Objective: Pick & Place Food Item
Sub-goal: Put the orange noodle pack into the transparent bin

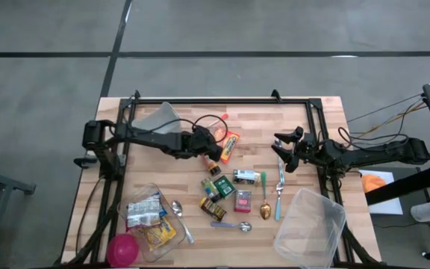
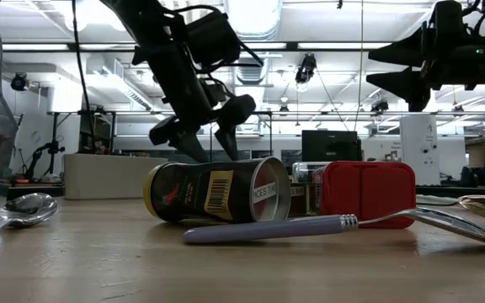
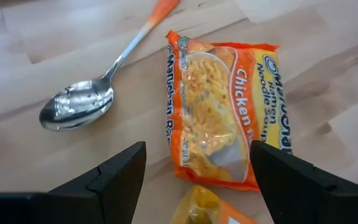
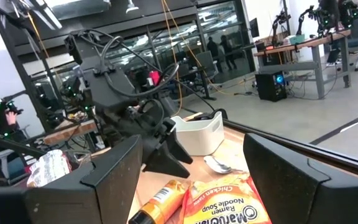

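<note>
Lay on pale matt wooden tabletop (image 3: 30, 37): glossy crinkled orange plastic ramen packet (image 3: 219, 112), polished metal spoon with orange handle (image 3: 79, 102), shiny printed yellow-black can (image 2: 217, 192).

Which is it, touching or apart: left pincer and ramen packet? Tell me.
Apart. The left wrist view shows the open left pincer hovering above the ramen packet, fingers either side; the low view shows it well off the table.

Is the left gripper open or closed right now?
Open. The left gripper hovers over the ramen packet, fingers spread apart with nothing between them.
</note>
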Available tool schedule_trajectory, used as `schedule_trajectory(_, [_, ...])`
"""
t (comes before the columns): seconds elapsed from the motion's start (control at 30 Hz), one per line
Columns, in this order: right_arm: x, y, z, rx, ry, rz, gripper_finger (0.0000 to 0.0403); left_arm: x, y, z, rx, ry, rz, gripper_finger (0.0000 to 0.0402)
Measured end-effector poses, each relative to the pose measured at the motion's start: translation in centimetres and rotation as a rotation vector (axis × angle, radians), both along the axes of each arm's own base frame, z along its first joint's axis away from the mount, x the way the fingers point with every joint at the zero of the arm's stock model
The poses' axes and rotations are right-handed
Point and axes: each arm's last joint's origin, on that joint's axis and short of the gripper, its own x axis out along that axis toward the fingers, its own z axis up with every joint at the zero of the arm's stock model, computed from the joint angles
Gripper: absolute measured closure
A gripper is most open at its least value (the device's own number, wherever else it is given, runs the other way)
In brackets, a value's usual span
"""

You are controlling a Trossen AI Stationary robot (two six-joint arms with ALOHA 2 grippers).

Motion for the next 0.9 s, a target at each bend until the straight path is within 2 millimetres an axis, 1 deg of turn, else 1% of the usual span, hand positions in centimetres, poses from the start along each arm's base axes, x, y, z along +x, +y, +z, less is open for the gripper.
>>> schedule_trajectory(0.2, [0.0,0.0,0.0,0.0,0.0,0.001,0.0126,0.3,0.0,-0.9,0.003,0.016,-0.017,0.0114])
schedule_trajectory(0.3, [0.0,0.0,0.0,0.0,0.001,0.0,0.0126,0.7,0.0,-1.6,0.0,0.032,-0.071,0.0114])
schedule_trajectory(0.43, [0.0,0.0,0.0,0.0,0.002,0.0,0.0126,0.8,0.2,-2.3,-0.013,0.017,-0.093,0.0114])
schedule_trajectory(0.57, [0.0,0.0,-0.1,0.0,0.006,0.0,0.0126,0.5,0.5,-2.8,-0.036,0.009,-0.092,0.0114])
schedule_trajectory(0.9, [0.0,0.0,-0.1,0.0,0.005,0.0,0.0126,-0.2,1.6,-4.2,-0.129,-0.074,-0.118,0.0114])
